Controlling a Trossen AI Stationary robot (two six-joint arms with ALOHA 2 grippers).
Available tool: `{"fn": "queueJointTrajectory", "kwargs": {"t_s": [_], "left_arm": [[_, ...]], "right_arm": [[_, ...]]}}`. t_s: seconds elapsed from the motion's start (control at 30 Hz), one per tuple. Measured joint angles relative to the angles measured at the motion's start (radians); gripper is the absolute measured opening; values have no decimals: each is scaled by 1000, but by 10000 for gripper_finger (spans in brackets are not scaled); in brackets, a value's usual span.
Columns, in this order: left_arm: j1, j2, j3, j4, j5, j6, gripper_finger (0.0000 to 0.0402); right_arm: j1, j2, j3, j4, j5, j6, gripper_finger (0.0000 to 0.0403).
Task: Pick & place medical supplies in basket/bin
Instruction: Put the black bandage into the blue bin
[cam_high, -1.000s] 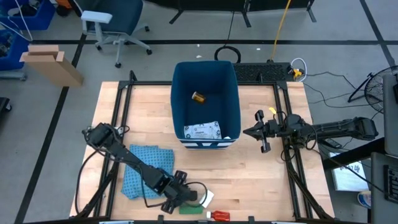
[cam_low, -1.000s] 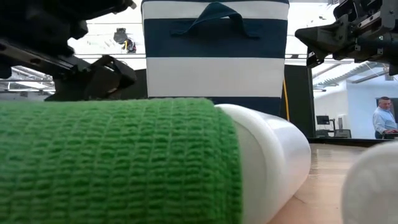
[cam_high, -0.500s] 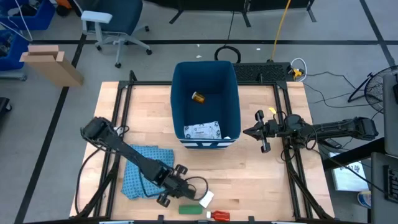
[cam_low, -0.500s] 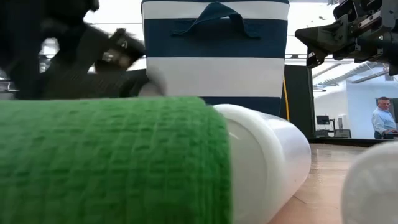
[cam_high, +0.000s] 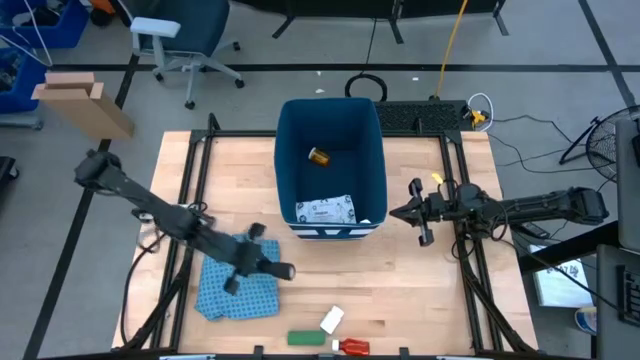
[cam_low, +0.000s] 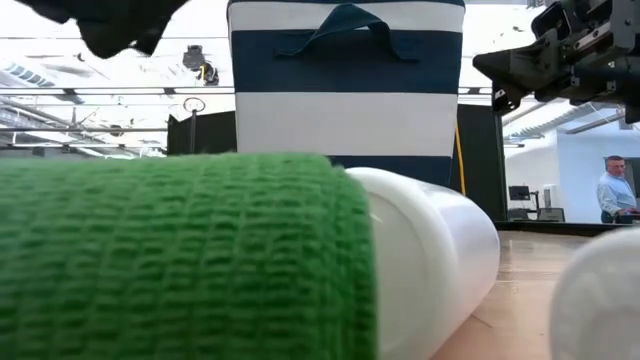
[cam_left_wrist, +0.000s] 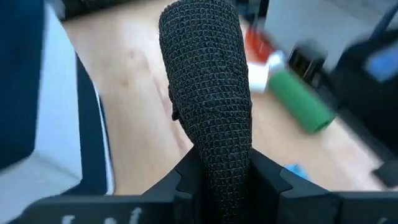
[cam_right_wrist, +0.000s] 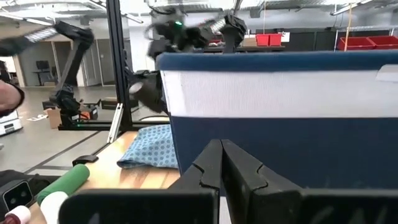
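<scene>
My left gripper (cam_high: 268, 267) hangs over the blue patterned cloth (cam_high: 238, 292), shut on a black woven roll (cam_left_wrist: 208, 93) that sticks out ahead of the fingers. A green roll (cam_high: 305, 338), a white item (cam_high: 332, 320) and a red tube (cam_high: 352, 346) lie on the table at the near edge. The dark blue bin (cam_high: 372, 150) stands at the far middle. On its floor lie an orange bottle (cam_high: 318, 156) and a white printed packet (cam_high: 326, 211). My right gripper (cam_high: 400, 213) waits shut, right of the bin. My left gripper pinches the black roll at its near end (cam_left_wrist: 217, 163), one finger (cam_left_wrist: 186, 182) on each side. The fingers come from the table's left, slanting down, and lie along the roll. The roll points forward out of the hold, lifted clear of cloth and table.
The low view is filled by the green roll (cam_low: 180, 260) and a white roll (cam_low: 430, 260), with the bin's striped side (cam_low: 345, 110) behind. Black frame rails (cam_high: 195, 200) run along the table's left and right sides. Bare wood lies between cloth and bin.
My left gripper has risen from beside the green roll at the near edge and drawn back toward the table's far and left side, tipping up from steeply down. It carries the black roll, now lifted clear over the blue cloth.
</scene>
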Motion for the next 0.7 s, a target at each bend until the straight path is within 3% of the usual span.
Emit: {"fn": "queueJointTrajectory", "kwargs": {"t_s": [0.17, 0.4, 0.53, 0.7], "left_arm": [[1, -279, -289, 278, -9, -44, 77], [2, -529, -415, 281, -167, -70, 75], [29, -561, -307, 197, -211, -70, 74], [116, -456, 30, -64, -308, -58, 74]], "right_arm": [[0, 14, 0, 5, 1, -5, 0], [0, 21, 0, 6, 2, -8, 0], [0, 25, 0, 11, 2, -8, 0], [0, 27, 0, 12, 3, -8, 0]]}}
